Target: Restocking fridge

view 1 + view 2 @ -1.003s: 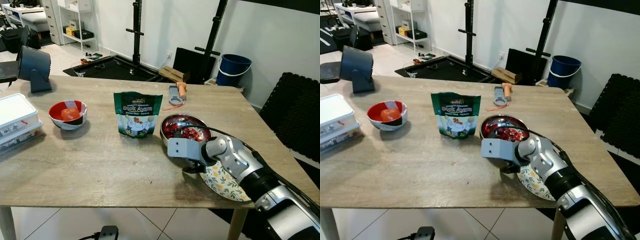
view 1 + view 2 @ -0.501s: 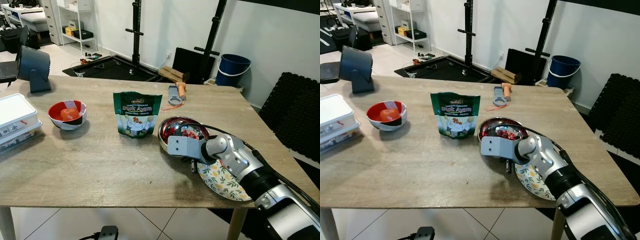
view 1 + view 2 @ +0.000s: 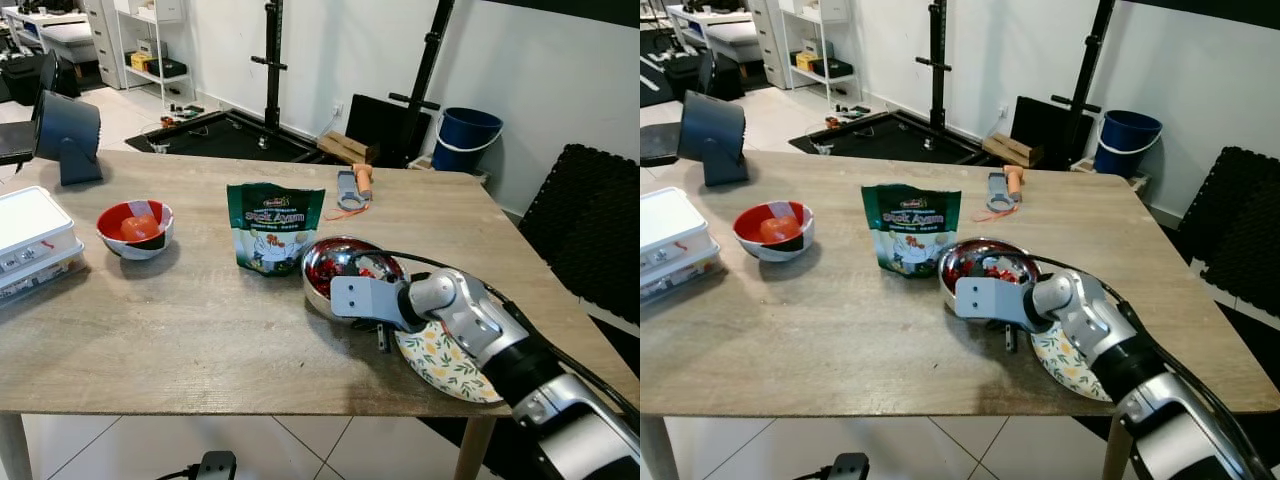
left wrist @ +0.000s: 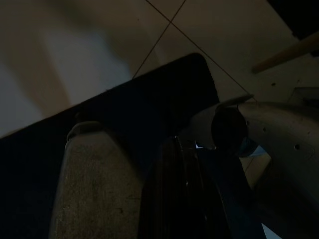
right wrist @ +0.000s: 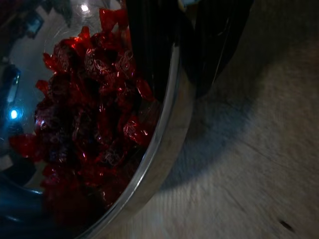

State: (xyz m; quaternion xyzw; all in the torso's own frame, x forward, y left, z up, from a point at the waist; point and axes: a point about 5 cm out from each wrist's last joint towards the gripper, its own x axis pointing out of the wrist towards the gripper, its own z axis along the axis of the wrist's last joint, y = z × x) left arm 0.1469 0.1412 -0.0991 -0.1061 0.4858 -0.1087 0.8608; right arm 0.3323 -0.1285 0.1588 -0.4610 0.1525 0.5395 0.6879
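1. Right gripper (image 3: 382,322) low over the table, at the near rim of the steel bowl (image 3: 318,268). Wrist view: one black finger (image 5: 149,45) inside the rim, the other outside, closed on the rim. So it grips the bowl.
2. Bowl holds red wrapped candies (image 5: 94,124). It sits on the wooden table (image 3: 180,330), touching or just beside the green stock pouch (image 3: 274,226), partly beside the floral plate (image 3: 445,362) under the arm.
3. Left gripper hangs idle below table level; wrist view dark, finger state unreadable.
4. Further out: red bowl (image 3: 136,228) with something orange in it, white lidded containers (image 3: 30,240) at the left edge, dark fan (image 3: 65,135) in the far corner, small tool with orange handle (image 3: 352,188) at the far side.
5. Progress, judged: early. No fridge visible; everything is on the table. Bowl grasped, not lifted. Left: carry bowl, pouch and the rest to the fridge.
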